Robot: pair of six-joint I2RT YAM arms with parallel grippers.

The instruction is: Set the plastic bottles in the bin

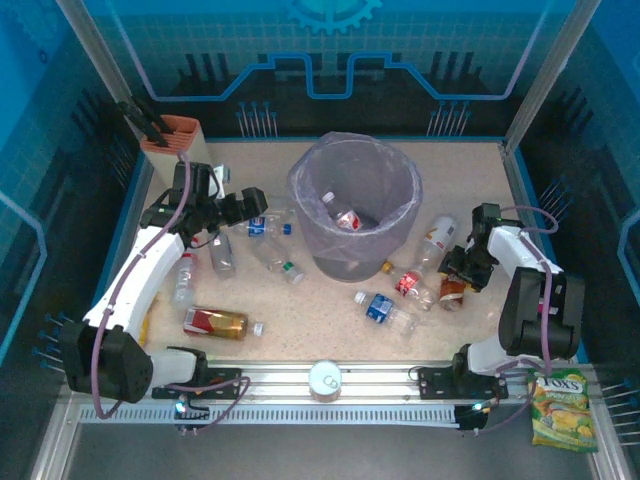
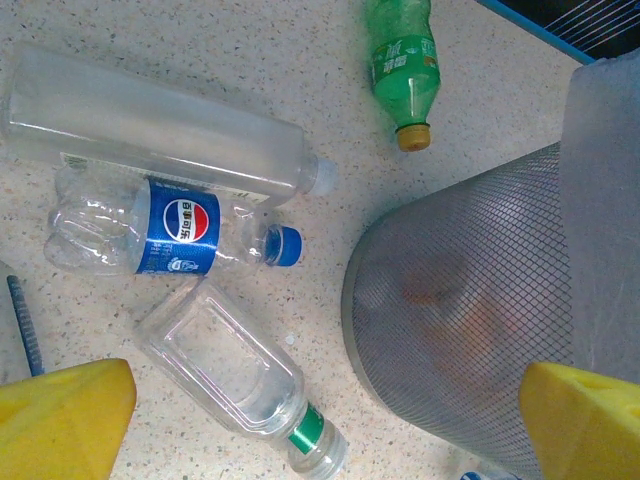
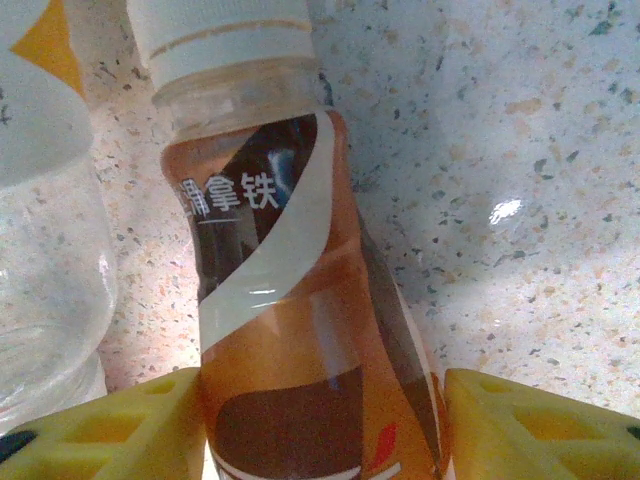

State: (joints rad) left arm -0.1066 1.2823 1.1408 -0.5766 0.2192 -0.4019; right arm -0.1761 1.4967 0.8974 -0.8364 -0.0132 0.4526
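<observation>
My right claw (image 3: 320, 425) pinches the amber bottle (image 3: 290, 300), a yellow pad pressed against each side of its body. The bottle lies on the speckled bench (image 3: 520, 150) with its white cap pointing away from me and a clear bottle (image 3: 45, 280) just beside it. My left claw (image 2: 325, 420) is spread wide and holds nothing. It hangs over a blue-labelled bottle (image 2: 180, 225), a frosted bottle (image 2: 150, 125) and a clear bottle with a green band (image 2: 240, 385), which lie together just beside the grey bin (image 2: 450, 300). A green bottle (image 2: 405, 60) lies further off. One bottle (image 1: 343, 215) is already inside the bin.
</observation>
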